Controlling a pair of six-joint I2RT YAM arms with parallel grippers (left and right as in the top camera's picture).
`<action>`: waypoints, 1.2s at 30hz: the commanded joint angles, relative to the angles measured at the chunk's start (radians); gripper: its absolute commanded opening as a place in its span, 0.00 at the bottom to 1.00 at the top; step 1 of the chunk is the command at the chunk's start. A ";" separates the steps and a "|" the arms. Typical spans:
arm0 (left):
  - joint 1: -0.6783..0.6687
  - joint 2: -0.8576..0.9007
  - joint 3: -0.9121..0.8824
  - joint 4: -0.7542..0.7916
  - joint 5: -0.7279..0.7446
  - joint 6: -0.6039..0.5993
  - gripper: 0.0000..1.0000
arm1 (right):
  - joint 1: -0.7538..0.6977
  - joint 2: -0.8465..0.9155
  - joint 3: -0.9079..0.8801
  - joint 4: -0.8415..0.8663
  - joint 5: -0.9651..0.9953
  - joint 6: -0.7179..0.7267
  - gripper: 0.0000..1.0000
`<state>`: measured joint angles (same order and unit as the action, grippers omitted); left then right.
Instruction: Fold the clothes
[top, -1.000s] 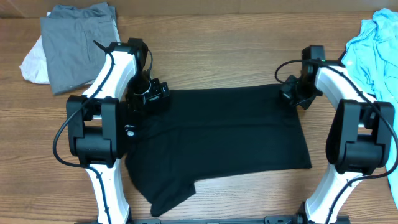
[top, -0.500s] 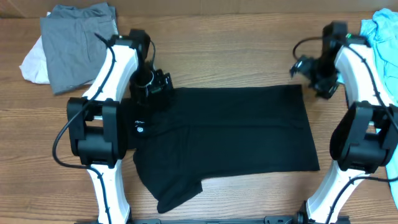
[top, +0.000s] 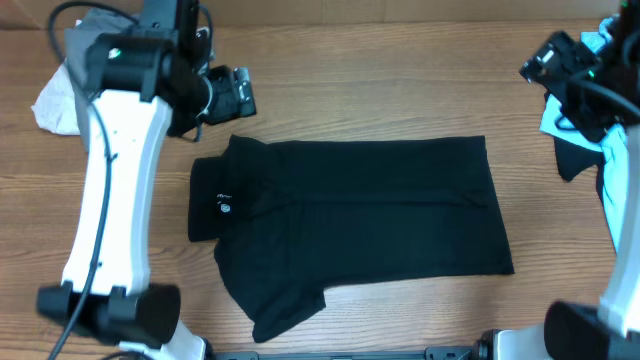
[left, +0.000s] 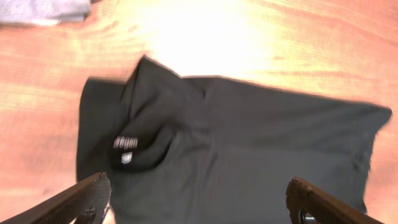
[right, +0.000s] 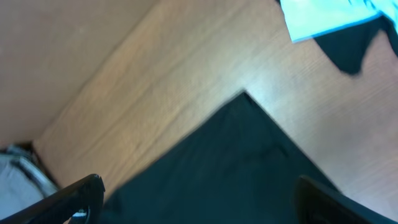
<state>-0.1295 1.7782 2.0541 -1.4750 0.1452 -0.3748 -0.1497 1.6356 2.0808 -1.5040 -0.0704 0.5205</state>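
Off the black shirt (top: 350, 215) — left gripper (top: 236, 95) and right gripper (top: 547, 66) have risen.

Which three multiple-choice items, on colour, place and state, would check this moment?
1. The small label on the black shirt is: A white; B red; C yellow.
2. The light blue garment lies: A on the shirt; B on the robot's right side; C on its left side.
3. The left end effector and right end effector are: A shut on cloth; B open, empty; C one shut.
1A, the left wrist view shows white lettering; 2B, overhead shows it at the right; 3B, each wrist view shows fingers wide apart.
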 joint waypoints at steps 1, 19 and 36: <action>-0.004 -0.055 0.006 -0.081 -0.006 -0.007 0.92 | -0.002 -0.063 0.007 -0.085 -0.013 0.028 1.00; -0.255 -0.274 -0.088 -0.215 0.011 0.001 0.98 | -0.002 -0.378 -0.165 -0.190 -0.089 0.043 1.00; -0.685 -0.359 -0.812 -0.050 0.040 -0.180 0.97 | -0.003 -0.463 -0.695 0.034 -0.089 0.031 1.00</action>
<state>-0.7837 1.4124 1.3472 -1.5394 0.1814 -0.4736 -0.1501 1.1732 1.4315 -1.5024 -0.1532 0.5266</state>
